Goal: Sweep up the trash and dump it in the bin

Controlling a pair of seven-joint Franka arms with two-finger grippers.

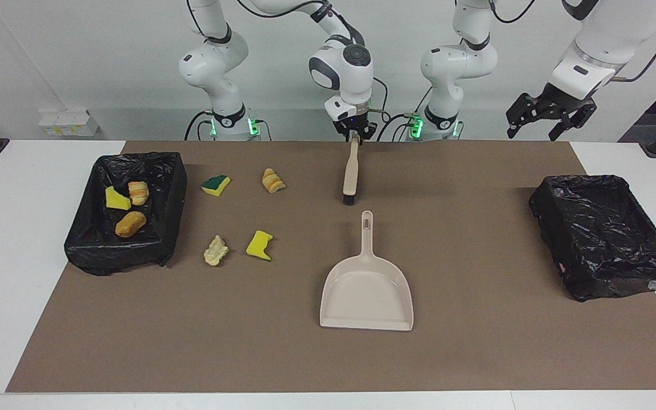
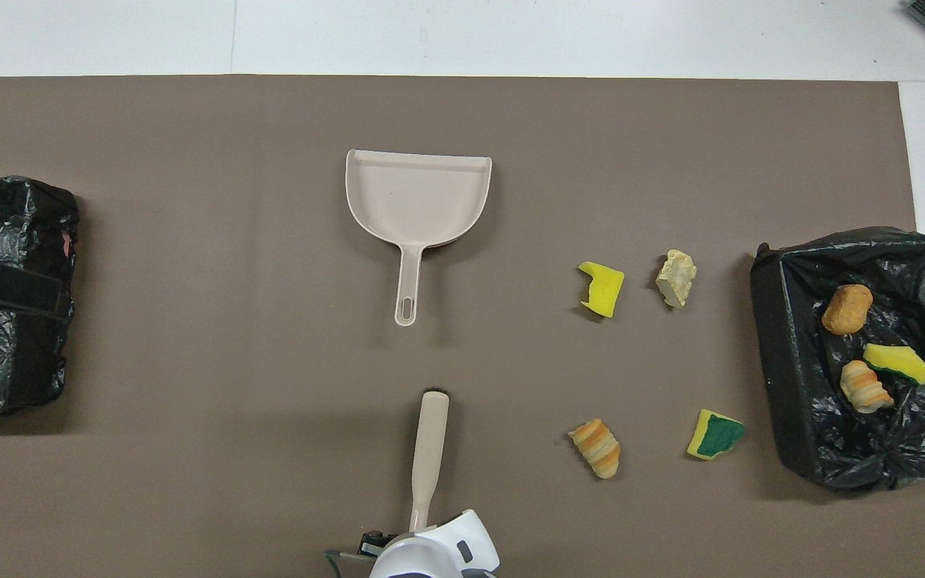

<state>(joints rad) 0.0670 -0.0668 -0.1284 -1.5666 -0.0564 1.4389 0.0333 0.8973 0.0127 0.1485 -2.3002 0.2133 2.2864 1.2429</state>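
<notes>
While its fingertips close around the handle end of the brush (image 1: 350, 171), the right gripper (image 1: 353, 132) stands at the mat's edge nearest the robots. Farther out lies the dustpan (image 1: 367, 285). Four trash (image 1: 259, 244) scraps sit on the mat toward the right arm's end; three more lie in the bin (image 1: 169, 193) beside them. Waiting, the left gripper (image 1: 550, 117) hangs open, high above the other bin (image 1: 607, 239).

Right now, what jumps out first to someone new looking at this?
The right gripper closing on the handle end of the brush, mid-table near the robots, with the dustpan lying just past it. Four trash scraps lie loose beside the black-lined bin at the right arm's end, which holds three more.
</notes>
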